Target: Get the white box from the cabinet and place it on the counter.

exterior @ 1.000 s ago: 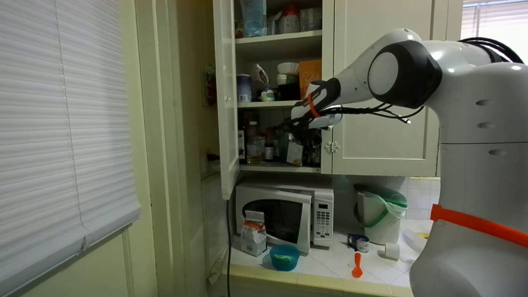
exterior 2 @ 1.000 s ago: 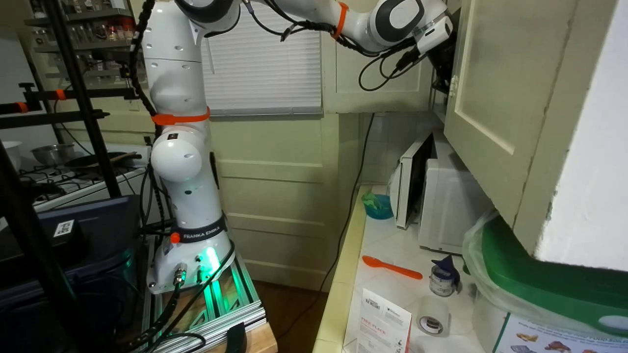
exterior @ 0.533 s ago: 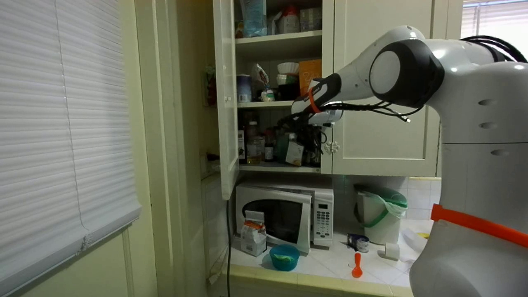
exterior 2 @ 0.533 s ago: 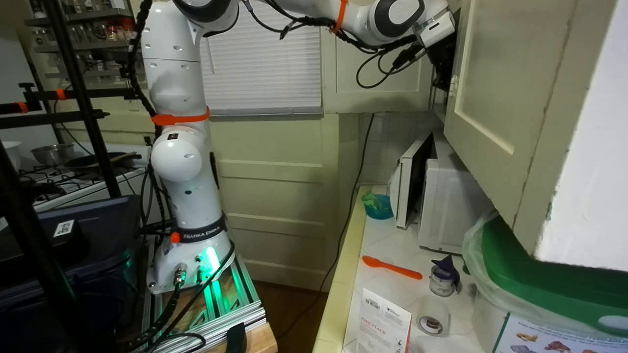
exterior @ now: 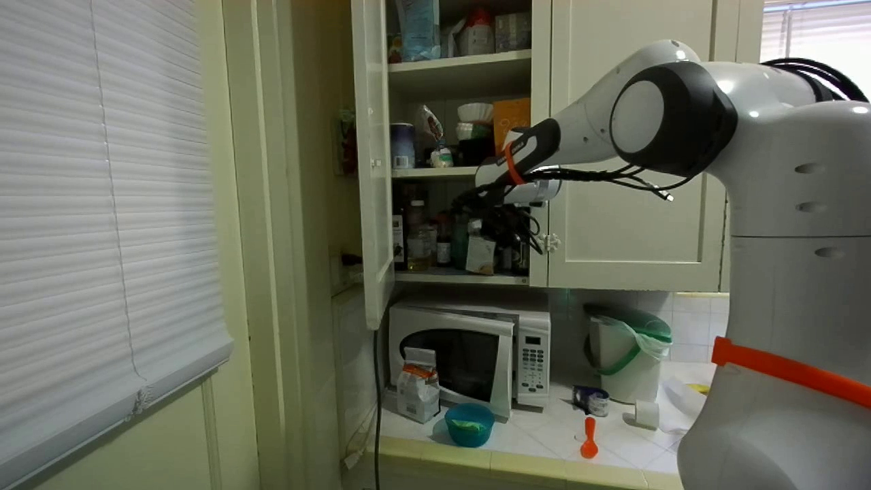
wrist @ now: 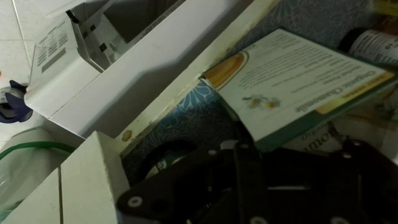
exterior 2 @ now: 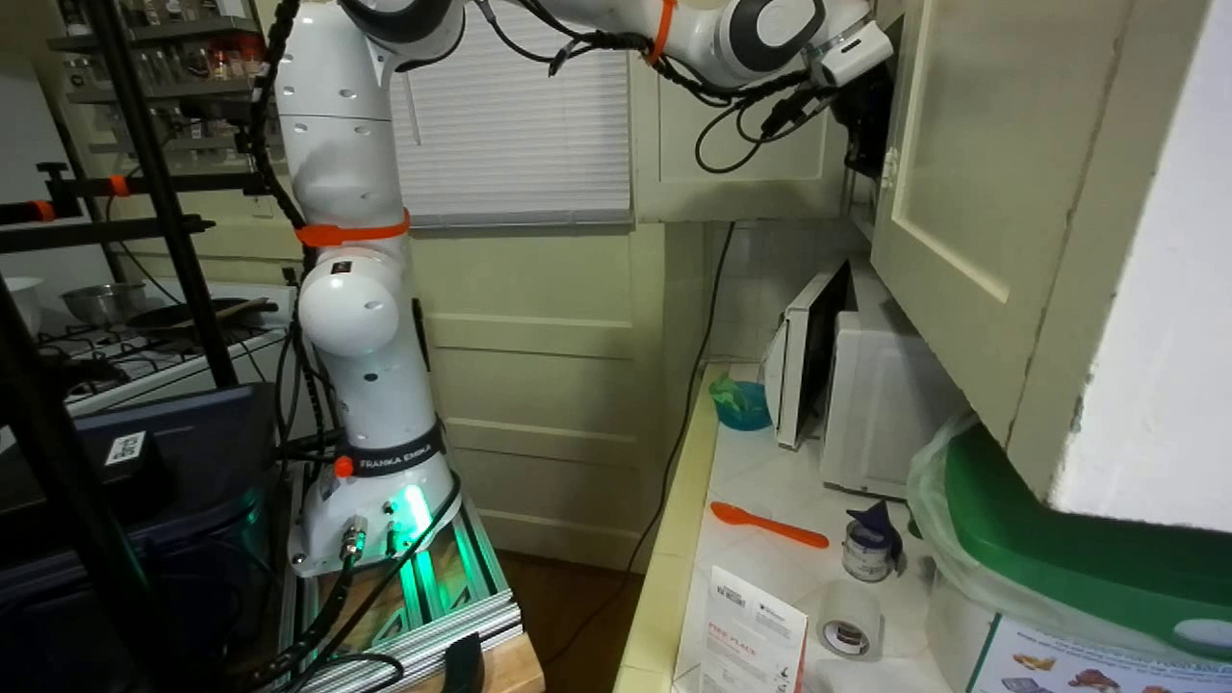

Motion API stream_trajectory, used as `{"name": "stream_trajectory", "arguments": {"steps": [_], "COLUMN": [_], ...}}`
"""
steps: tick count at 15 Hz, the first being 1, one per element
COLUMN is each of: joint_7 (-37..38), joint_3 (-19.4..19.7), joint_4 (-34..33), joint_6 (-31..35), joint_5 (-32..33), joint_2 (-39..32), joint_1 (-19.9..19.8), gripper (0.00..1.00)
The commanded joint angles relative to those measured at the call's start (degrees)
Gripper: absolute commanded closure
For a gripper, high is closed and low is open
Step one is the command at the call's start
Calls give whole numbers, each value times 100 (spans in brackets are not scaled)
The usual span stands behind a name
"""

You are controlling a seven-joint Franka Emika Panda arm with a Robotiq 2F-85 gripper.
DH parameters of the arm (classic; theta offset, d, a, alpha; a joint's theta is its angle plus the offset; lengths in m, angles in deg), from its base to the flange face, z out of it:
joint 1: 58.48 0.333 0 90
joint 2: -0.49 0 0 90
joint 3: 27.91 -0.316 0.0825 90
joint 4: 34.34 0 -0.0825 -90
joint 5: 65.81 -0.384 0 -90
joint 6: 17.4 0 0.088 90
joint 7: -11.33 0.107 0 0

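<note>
Hanging open at the left in an exterior view, the panelled door (exterior: 372, 170) gives onto a cream cabinet (exterior: 459, 65); on its bottom shelf (exterior: 442, 278) stands a white-capped bottle (exterior: 420, 241), then the white Organic Chamomile box (exterior: 481, 255), tilted. Just right of it, the black gripper (wrist: 248, 149) overlaps the box's corner in the wrist view; whether spread or clamped on it, I cannot tell. Farther right and lower, the tiled bench (exterior: 537, 435) carries an orange spoon (exterior: 589, 442) and a green-lidded bin (exterior: 633, 382).

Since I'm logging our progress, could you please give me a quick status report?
Hand right up close, grip unclear. White box in the cabinet, not yet on the counter. Bottles close by, open microwave below.
</note>
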Motion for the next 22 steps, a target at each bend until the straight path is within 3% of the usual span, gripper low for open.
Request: {"name": "stream_trajectory", "arguments": {"steps": [1, 13, 22], "joint_7": [-587, -2925, -3988], "joint_3": [-20, -141, -160], "joint_4": [412, 1610, 2253], "joint_6": [-102, -48, -151], "joint_5": [-120, -301, -805], "joint_2": [255, 1276, 1780], "joint_1": [102, 182, 144], "gripper": [100, 100, 100]}}
